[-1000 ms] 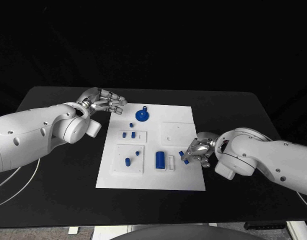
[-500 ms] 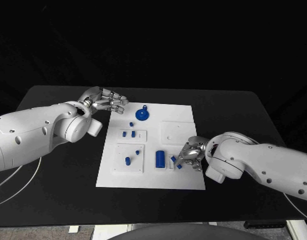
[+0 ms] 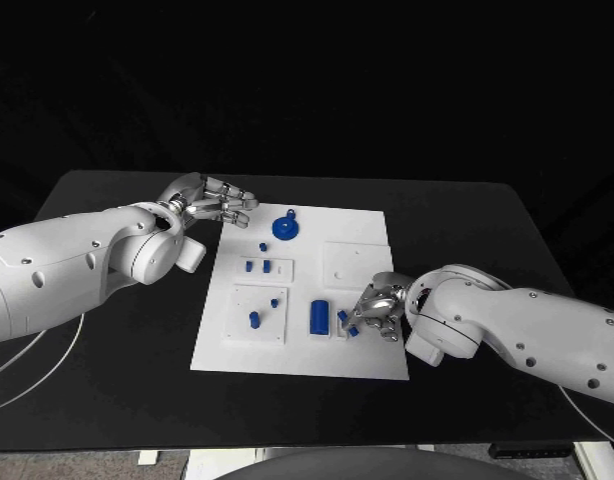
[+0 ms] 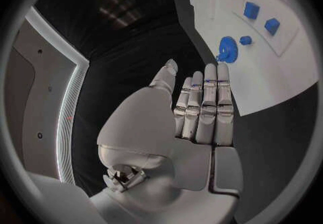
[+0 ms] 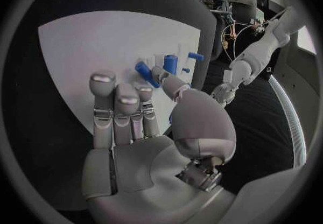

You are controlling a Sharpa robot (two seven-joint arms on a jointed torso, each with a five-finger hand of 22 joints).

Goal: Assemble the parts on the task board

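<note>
The white task board [image 3: 365, 355] lies mid-table. My right hand [image 3: 381, 308] hovers over its right half and pinches a small blue part [image 3: 348, 323] between thumb and a fingertip; the same part [image 5: 143, 73] shows at the fingertips of that hand [image 5: 145, 127] in the right wrist view. Just left of it stands a blue cylinder [image 3: 319, 316]. A blue gear [image 3: 287, 230] lies at the board's far end. My left hand [image 3: 216, 204] floats off the board's far left corner, fingers straight and holding nothing; the left wrist view shows this hand [image 4: 198, 111] short of the gear [image 4: 226, 50].
Two small blue parts [image 3: 257, 267] sit in a raised white plate, and others [image 3: 255, 321] in the plate nearer me. A bare square plate [image 3: 353, 262] lies on the board's right side. Black table [image 3: 105, 330] surrounds the board.
My right hand has moved left and a little toward me over the board, carrying the small blue part closer to the blue cylinder. The left hand has stayed put.
</note>
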